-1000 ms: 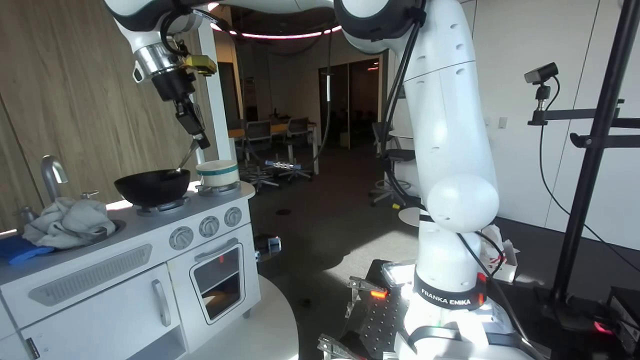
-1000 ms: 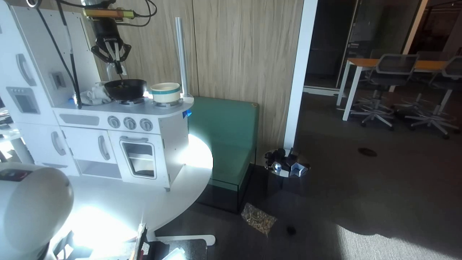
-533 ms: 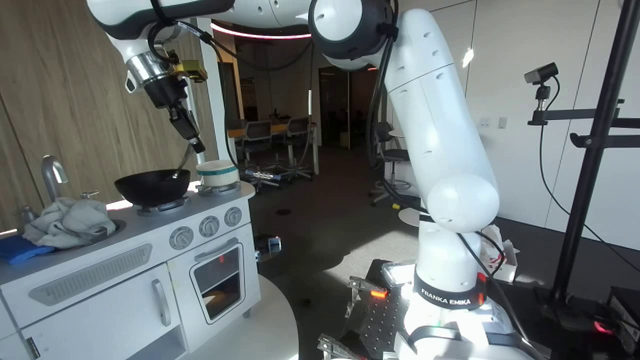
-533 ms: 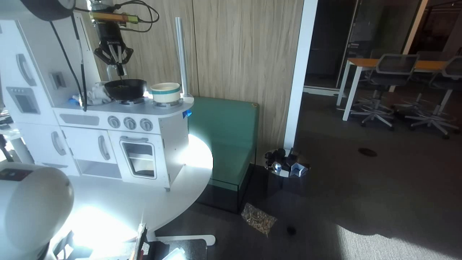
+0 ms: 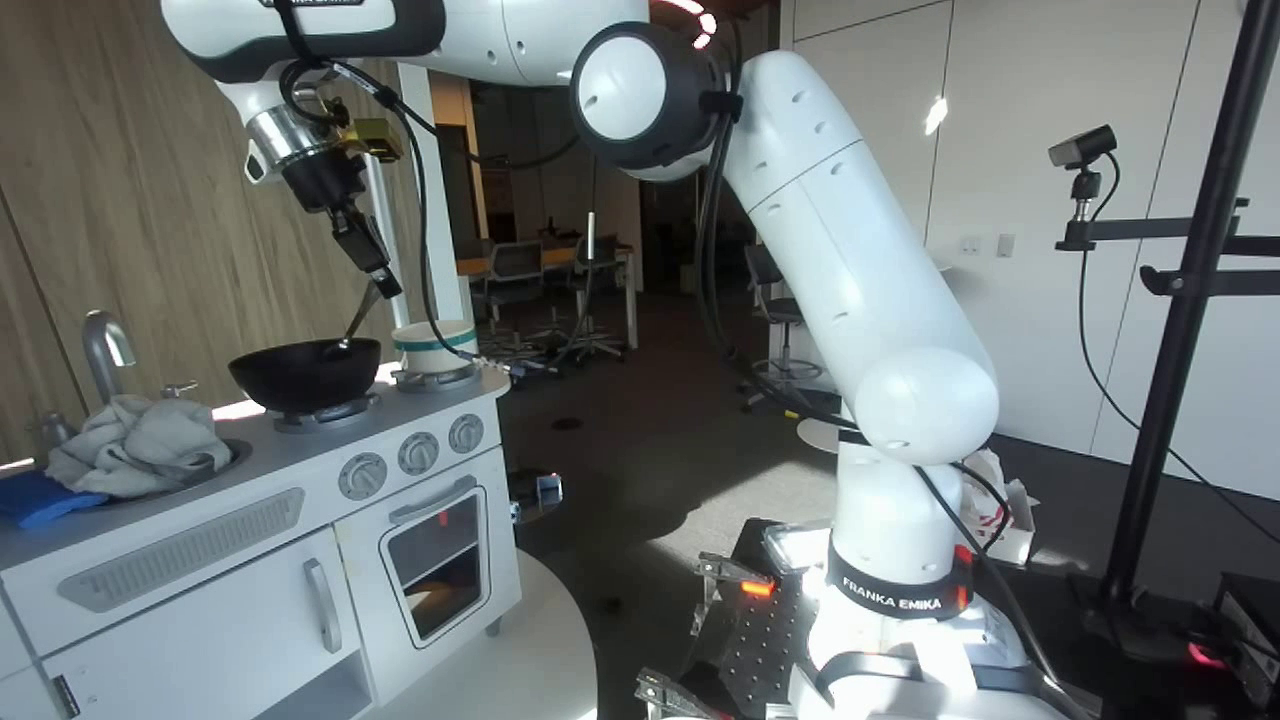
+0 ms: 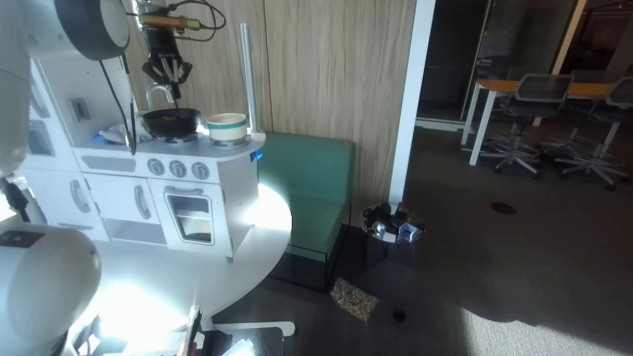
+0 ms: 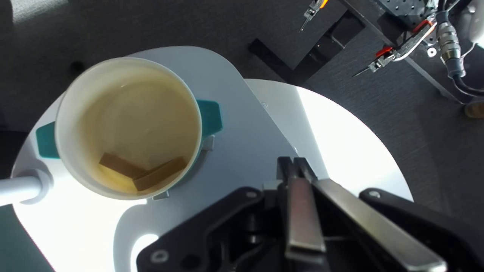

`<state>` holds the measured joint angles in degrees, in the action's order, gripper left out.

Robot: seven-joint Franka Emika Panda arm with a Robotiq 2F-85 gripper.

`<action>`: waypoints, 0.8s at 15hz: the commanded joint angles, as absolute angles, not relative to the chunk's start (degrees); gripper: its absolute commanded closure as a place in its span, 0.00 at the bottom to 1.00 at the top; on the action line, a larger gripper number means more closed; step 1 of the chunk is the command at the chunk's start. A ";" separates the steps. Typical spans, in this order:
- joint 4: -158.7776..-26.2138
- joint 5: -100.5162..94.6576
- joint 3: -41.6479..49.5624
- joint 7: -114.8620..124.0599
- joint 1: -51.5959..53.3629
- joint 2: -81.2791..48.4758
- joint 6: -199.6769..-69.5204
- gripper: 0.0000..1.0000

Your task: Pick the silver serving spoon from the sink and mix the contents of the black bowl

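Countertop edge (image 7: pixel 217 70) curves near pot (image 6: pixel 227 132); hand (image 5: pixel 385 283) pinches spoon (image 5: pixel 361 312), tip seemingly inside bowl (image 5: pixel 305 378).

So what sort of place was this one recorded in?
Most likely an office or robotics lab rather than a home: mesh-backed swivel chairs stand by a table, a camera is fixed to a black stand, and a white toy kitchen stands in for a real one.
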<state>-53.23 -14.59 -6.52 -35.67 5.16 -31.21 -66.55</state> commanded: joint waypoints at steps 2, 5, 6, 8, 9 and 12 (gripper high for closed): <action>-41.89 -14.97 -5.98 -39.39 6.19 -38.58 -64.35 0.99; -38.55 -15.43 -5.61 -40.36 7.07 -41.40 -64.42 0.99; -37.79 -14.85 -5.80 -40.71 7.21 -41.90 -64.14 0.99; -37.94 -14.79 -6.96 -40.78 7.48 -41.90 -63.77 0.99; -37.95 -14.71 -7.11 -40.41 8.05 -41.66 -62.76 0.99; -38.33 -13.06 -8.15 -39.54 9.20 -40.50 -59.60 0.99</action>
<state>-41.24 -14.39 -7.17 -39.44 7.94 -40.41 -63.75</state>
